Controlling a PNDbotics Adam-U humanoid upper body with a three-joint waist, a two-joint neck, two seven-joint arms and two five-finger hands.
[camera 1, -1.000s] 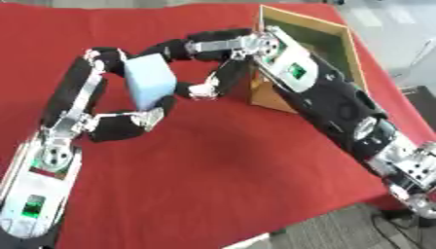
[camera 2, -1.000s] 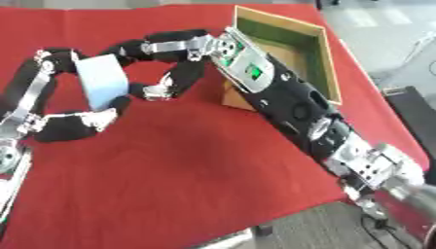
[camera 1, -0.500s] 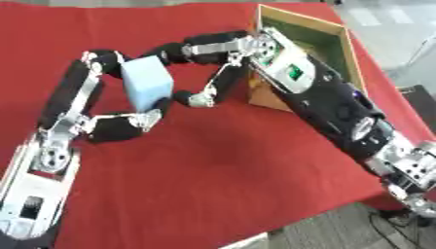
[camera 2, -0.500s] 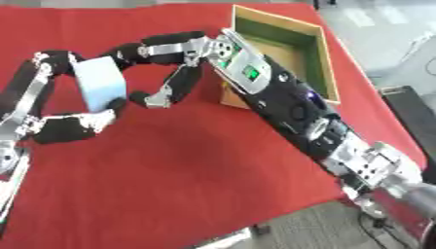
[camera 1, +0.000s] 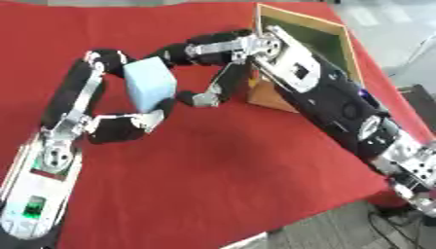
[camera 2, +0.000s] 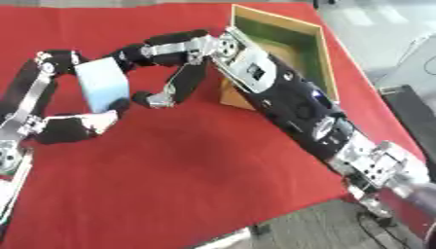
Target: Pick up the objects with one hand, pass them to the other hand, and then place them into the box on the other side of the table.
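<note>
Above the red cloth-covered table (camera 1: 213,185), the robot's black left hand (camera 1: 102,116) curls its thumb and fingers around a pale blue rectangular block (camera 1: 152,88), holding it off the surface. The black right hand (camera 1: 200,68) reaches in beside it, fingers spread wide, fingertips at the block. Farther back, an open wooden box with green interior (camera 2: 294,41) stands at the table's right.

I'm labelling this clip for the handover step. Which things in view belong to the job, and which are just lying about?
Part of the job:
- light blue block, held in the left hand
- right hand, fingers curving round the block's far side
- wooden box with a green inside, on the robot's right

Just there:
- red table cover
- grey floor
</note>
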